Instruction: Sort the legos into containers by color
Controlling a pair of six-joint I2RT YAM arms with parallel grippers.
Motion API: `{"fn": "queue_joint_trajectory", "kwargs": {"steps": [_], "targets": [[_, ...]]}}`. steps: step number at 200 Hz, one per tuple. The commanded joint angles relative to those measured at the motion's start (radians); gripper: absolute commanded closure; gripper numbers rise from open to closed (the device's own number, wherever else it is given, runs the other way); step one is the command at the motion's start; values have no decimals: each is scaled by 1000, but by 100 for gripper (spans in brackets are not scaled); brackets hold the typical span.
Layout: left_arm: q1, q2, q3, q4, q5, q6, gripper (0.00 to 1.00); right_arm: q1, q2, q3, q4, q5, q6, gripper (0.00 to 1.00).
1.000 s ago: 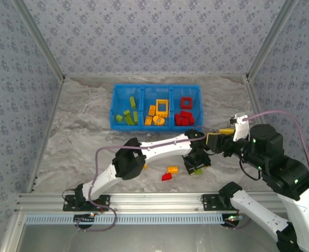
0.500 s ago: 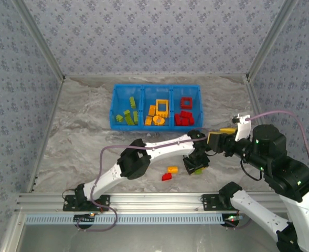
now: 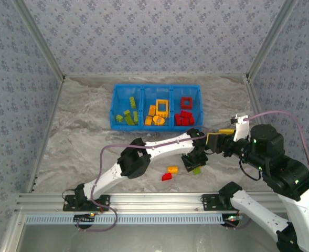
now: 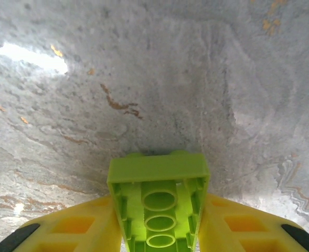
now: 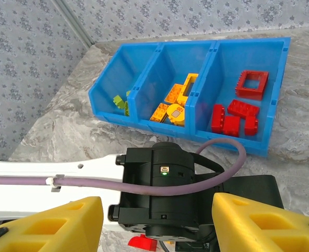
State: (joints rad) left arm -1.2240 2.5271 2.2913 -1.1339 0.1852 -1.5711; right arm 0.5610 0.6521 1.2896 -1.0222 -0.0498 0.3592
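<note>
Over marbled tabletop (image 4: 144, 79) | left jaws clamp hollow lime brick (image 4: 158, 170) | right jaws apart

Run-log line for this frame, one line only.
left gripper: shut on lime green brick | right gripper: open, empty | table: red brick, orange brick loose

Bin (image 3: 157, 86): far middle of the table (image 3: 81, 136), three compartments side by side.
Left compartment (image 3: 121, 102): several bricks, most toward its near end.
Middle compartment (image 3: 150, 97): several bricks, spread from mid-length to the near end.
Right compartment (image 3: 195, 100): one brick at mid-length, a cluster before it.
Loose bricks: two on the table before the bin, one (image 3: 172, 169) just behind and right of the other (image 3: 166, 177).
Pinched brick (image 4: 158, 173): between the fingers of the left gripper (image 3: 193, 167), right of the loose pair.
Right gripper (image 3: 220, 136): behind and right of the left gripper, over the left arm (image 3: 159, 144) at its wrist.
</note>
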Motion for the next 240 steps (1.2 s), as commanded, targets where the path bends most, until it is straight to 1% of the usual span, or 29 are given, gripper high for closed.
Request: {"fn": "queue_joint_trajectory", "kwargs": {"steps": [1,41,46,63,72,94,116,139,164,180,193,211,220,237,240], "targets": [[5,13,23,-27,-63,34,60,4,-12,-13,2,-15,12,41],[2,13,-6,-18,-61,36,60,4,-12,-26,16,-19,15,41],[2,12,-13,-14,-58,36,63,5,-12,-26,16,-18,14,41],[3,-5,-45,11,-59,35,76,5,-11,-30,20,-16,15,41],[4,-22,-61,25,-68,35,79,5,-11,-29,19,-18,15,41],[10,-81,-69,34,-129,59,80,4,-11,-23,20,-23,14,41],[22,-176,-86,32,-199,87,80,4,-7,-3,37,-53,2,41],[46,-300,-156,50,-259,109,80,5,6,21,77,-129,-16,41],[95,-464,-276,70,-317,134,80,5,45,36,148,-257,-51,40],[141,-581,-375,80,-360,158,80,16,95,33,175,-304,-81,39],[194,-670,-449,76,-378,181,80,70,150,21,202,-277,-108,40],[291,-800,-571,88,-398,212,80,231,214,-36,318,-158,-144,38],[348,-862,-636,107,-403,238,80,312,277,-42,366,-116,-163,38],[468,-945,-721,126,-398,329,80,407,404,-24,416,-68,-183,38],[486,-952,-726,128,-400,358,80,417,424,-23,453,-62,-185,38]]}}
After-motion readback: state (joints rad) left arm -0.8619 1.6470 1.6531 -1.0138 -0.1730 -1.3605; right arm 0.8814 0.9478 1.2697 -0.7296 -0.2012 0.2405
